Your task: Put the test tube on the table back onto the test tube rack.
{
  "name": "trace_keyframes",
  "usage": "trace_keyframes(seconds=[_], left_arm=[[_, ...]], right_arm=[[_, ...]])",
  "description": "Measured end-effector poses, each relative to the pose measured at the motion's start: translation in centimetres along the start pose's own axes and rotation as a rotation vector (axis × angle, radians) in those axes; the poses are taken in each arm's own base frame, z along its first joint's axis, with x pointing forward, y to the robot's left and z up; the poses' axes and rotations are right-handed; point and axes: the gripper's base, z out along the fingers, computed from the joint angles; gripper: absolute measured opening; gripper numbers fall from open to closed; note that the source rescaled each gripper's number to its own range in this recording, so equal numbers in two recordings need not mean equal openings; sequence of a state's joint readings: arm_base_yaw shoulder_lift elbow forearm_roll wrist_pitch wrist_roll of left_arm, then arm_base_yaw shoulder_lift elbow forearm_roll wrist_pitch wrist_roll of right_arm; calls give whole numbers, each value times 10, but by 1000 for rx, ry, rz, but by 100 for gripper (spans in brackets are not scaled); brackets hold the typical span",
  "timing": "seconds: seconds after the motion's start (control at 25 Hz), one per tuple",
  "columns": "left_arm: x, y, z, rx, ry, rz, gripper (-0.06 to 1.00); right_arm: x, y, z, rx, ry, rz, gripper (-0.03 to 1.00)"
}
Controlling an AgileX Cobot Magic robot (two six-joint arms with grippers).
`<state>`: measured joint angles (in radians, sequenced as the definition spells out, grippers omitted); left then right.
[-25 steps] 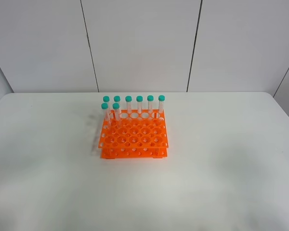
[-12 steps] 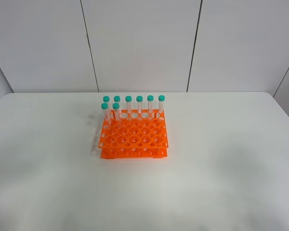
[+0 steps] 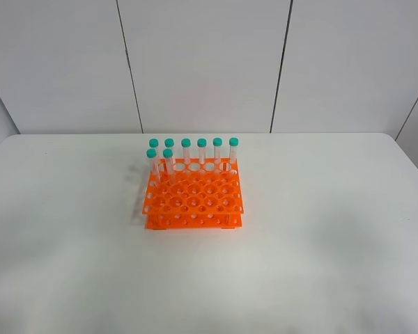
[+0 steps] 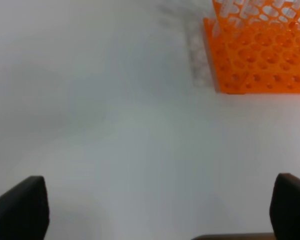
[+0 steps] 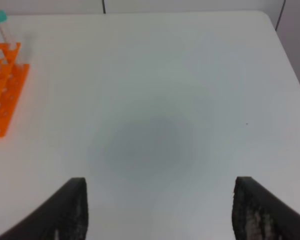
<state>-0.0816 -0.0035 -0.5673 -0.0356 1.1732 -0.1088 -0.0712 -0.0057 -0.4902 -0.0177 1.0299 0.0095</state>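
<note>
Item 1, table (image 3: pixel 320 243): white matte top, rounded far corners visible in my high view; its far edge runs along the paneled wall (image 3: pixel 202 62). I see broad bare surface to the left, right and front of the rack.

Item 2, test tube rack (image 3: pixel 194 198): orange, two tiers, grid of round holes, standing a little left of the table's middle and toward the far edge. The front rows of holes are open.

Item 3, teal-capped tubes (image 3: pixel 194 152): eight, all upright in the rack. Six fill the back row; two stand in the next row at its left end. I cannot single out the test tube of the task among them; I see none lying on the table.

Item 4, left gripper (image 4: pixel 160 210): fingers spread wide, nothing between them, poised over bare table with the rack's near-left corner ahead of it and well apart.

Item 5, right gripper (image 5: pixel 160 210): fingers apart, nothing between them, over bare table; the rack's right edge and one capped tube show off to the side, the table's right edge on the other.
</note>
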Motion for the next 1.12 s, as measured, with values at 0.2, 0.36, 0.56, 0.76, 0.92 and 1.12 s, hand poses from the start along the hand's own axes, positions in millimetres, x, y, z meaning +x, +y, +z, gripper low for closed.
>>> trace_keyframes(seconds=[0.2, 0.36, 0.56, 0.76, 0.92, 1.12], left_arm=[[0, 0, 0, -4, -1, -2, 100], [0, 0, 0, -4, -1, -3, 100], [0, 0, 0, -4, -1, -5, 100], [0, 0, 0, -4, -1, -5, 100], [0, 0, 0, -4, -1, -5, 100], [0, 0, 0, -4, -1, -6, 100]], right_arm=[[0, 0, 0, 0, 0, 0, 59], [0, 0, 0, 0, 0, 0, 59], [0, 0, 0, 0, 0, 0, 59], [0, 0, 0, 0, 0, 0, 59], [0, 0, 0, 0, 0, 0, 59], [0, 0, 0, 0, 0, 0, 59]])
